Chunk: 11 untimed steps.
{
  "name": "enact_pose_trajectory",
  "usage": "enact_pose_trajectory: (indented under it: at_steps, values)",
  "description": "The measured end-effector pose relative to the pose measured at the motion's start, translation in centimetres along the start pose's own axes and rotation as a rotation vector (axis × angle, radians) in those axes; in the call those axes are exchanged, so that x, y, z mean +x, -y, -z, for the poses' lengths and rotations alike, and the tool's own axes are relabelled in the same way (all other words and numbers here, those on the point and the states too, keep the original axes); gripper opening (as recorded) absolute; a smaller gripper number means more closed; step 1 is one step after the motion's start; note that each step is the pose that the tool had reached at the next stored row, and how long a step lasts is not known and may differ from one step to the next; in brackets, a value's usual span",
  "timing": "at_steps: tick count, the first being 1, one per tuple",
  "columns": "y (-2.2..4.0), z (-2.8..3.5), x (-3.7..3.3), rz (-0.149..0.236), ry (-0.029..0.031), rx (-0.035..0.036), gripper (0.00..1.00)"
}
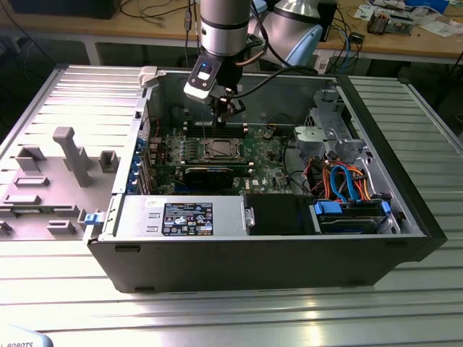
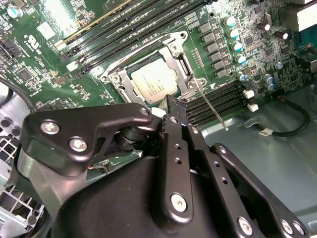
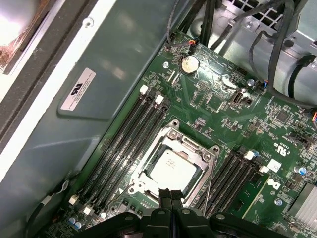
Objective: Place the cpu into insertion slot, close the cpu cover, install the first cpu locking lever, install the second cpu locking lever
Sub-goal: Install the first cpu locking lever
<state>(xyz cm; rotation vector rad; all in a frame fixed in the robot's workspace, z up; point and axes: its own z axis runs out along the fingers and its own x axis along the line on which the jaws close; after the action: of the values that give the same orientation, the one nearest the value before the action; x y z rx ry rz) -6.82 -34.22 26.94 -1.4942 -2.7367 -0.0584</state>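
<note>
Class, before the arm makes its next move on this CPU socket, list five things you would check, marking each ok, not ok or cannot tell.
1. The cpu sits in the socket: ok, its metal top shows squarely through the window.
2. The cpu cover is down: ok, it lies flat around the cpu.
3. The locking lever is latched: not ok, its thin rod angles away from the socket over the memory slots.
4. The other lever is latched: cannot tell.
5. The gripper carries nothing: ok, it is shut on nothing, close to the socket's edge.
</note>
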Motion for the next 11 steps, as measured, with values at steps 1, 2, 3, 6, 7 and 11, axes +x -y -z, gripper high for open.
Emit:
enact_pose_trajectory:
  at_steps: [1, 2, 3, 6, 7, 11]
  values:
    - [0.0, 0.0, 0.0, 0.0, 0.0, 0.0, 0.11]
    - [0.0, 0.0, 0.0, 0.0, 0.0, 0.0, 0.11]
    - [0.0, 0.0, 0.0, 0.0, 0.0, 0.0, 0.11]
    - [0.0, 0.0, 0.0, 0.0, 0.0, 0.0, 0.11]
    - [0.0, 0.0, 0.0, 0.001, 0.0, 0.0, 0.11]
    - [0.0, 0.0, 0.0, 0.001, 0.0, 0.0, 0.11]
